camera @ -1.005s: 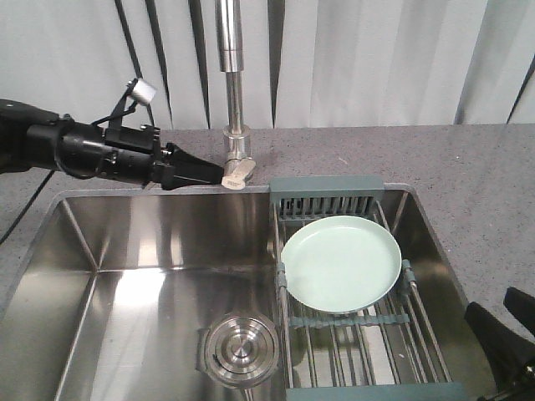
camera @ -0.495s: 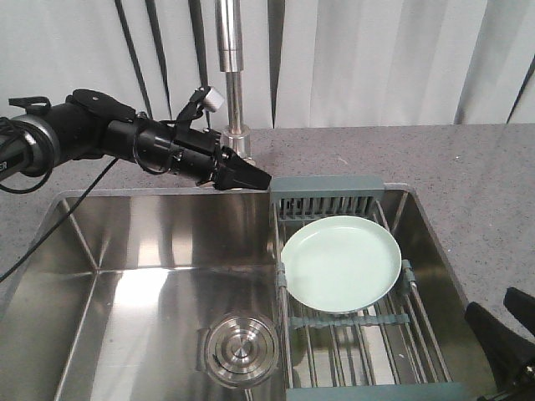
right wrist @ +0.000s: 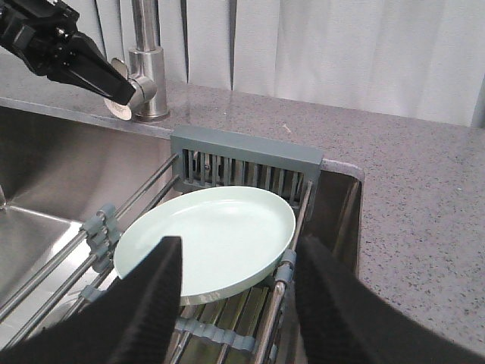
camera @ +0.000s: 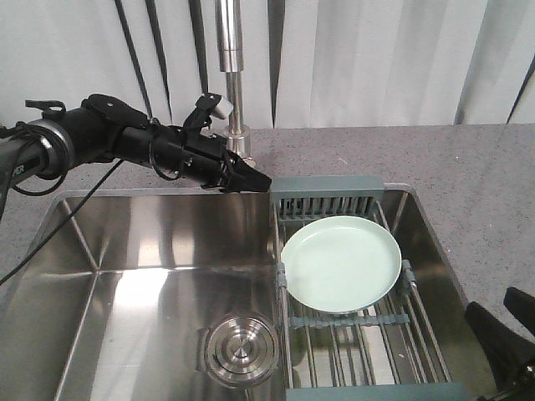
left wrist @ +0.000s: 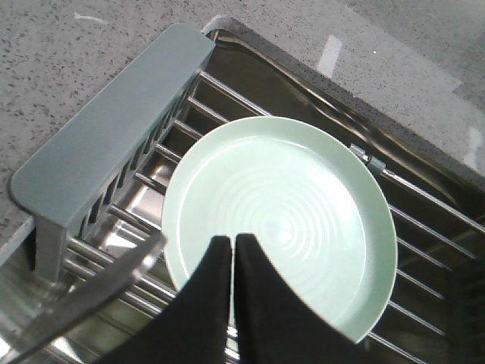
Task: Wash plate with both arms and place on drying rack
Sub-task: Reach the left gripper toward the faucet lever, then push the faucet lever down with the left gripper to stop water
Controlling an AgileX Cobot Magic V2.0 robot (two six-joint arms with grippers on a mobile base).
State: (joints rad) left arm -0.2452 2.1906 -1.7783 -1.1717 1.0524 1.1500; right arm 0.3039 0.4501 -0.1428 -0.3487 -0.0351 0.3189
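The plate [camera: 341, 263] lies flat, face up, on the steel rods of the drying rack [camera: 326, 186], near the rack's slotted end section, and nothing grips it. Its pale mint-green surface is plain; faint concentric rings show in the left wrist view [left wrist: 278, 221], and no brand, label or writing can be read on it or on the rack's teal-grey frame.

The rack spans the right part of the steel sink [camera: 150, 251], with the round drain strainer [camera: 242, 350] in the basin to its left. The faucet [camera: 231, 75] rises from the speckled grey countertop [camera: 468, 167] behind the sink.

The left gripper [camera: 255, 180] reaches in over the sink's back edge, just beside the rack's slotted end and above the plate without touching it; its fingers [left wrist: 204, 303] are pressed nearly together with only a thin slit between them, holding nothing. The right gripper [right wrist: 235, 303] hangs low by the sink's near right corner, its fingers spread wide and empty, apart from the plate.
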